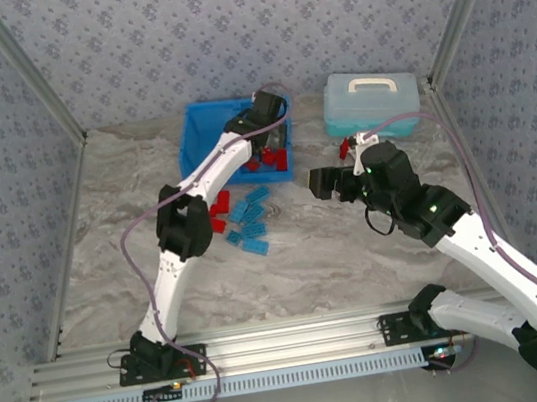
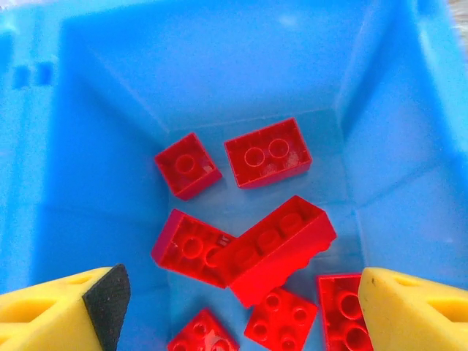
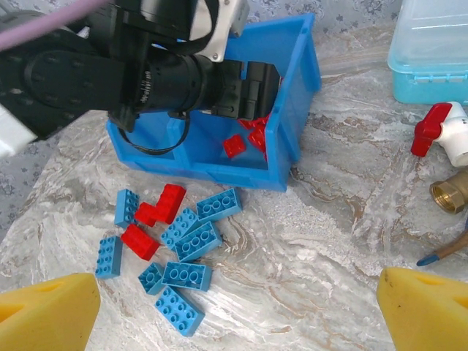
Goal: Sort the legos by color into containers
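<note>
Grey-marbled table (image 1: 357, 248), walls (image 1: 222, 26) papered in a small blue-grey pattern. The blue bin (image 1: 200, 135) sits upper centre in the top view, long side running left to right. The left gripper (image 2: 238, 300) hangs spread wide and empty over red legos (image 2: 267, 152) in its right-hand compartment. The longest brick (image 2: 274, 248) slants lower left to upper right. Blue legos (image 3: 186, 274) lie scattered just below the bin. The right gripper (image 3: 238, 307) is wide open too, holding nothing.
</note>
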`<state>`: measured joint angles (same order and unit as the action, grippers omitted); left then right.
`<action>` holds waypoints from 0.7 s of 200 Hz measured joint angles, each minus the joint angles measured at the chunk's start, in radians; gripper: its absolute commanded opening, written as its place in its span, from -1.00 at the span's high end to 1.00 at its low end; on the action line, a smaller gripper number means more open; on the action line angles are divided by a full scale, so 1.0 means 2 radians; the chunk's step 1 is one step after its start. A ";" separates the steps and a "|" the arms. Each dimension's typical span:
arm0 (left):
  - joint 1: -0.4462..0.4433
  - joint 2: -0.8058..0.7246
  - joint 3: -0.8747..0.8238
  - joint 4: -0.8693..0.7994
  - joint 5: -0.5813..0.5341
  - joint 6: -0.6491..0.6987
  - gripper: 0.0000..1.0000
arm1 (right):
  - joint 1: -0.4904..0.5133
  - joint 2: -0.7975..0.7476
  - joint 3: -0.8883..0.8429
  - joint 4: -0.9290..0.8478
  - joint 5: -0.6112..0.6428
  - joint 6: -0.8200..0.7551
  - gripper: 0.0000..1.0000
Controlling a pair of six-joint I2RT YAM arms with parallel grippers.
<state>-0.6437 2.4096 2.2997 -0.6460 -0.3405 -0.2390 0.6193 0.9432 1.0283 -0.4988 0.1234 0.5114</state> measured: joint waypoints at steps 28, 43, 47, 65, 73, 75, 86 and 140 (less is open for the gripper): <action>-0.012 -0.104 -0.081 0.025 0.014 0.000 -0.70 | 0.000 0.000 0.000 0.000 0.000 0.001 -1.00; -0.018 -0.185 -0.152 0.053 0.019 0.000 -0.70 | 0.000 0.001 0.000 0.000 0.000 0.002 -1.00; -0.019 -0.205 -0.167 0.059 0.020 0.000 -0.70 | 0.000 0.001 0.000 0.000 0.000 0.002 -1.00; -0.024 -0.290 -0.233 0.081 0.020 -0.002 -0.70 | 0.000 0.006 0.000 0.000 -0.001 0.004 -1.00; -0.025 -0.322 -0.263 0.091 0.018 -0.004 -0.70 | 0.000 0.010 0.000 0.000 -0.002 0.005 -1.00; -0.025 -0.332 -0.273 0.095 0.016 -0.005 -0.70 | 0.000 0.011 0.000 0.000 -0.002 0.005 -1.00; -0.025 -0.373 -0.322 0.107 0.010 -0.011 -0.70 | 0.000 0.016 0.000 0.000 -0.003 0.006 -1.00; -0.006 -0.504 -0.557 0.098 -0.006 -0.143 -0.60 | 0.000 0.038 0.000 0.000 -0.006 0.010 -1.00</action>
<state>-0.6556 1.4014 1.1866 -0.4507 -0.3531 -0.5247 0.6197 1.0199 1.0290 -0.4980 0.1116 0.5308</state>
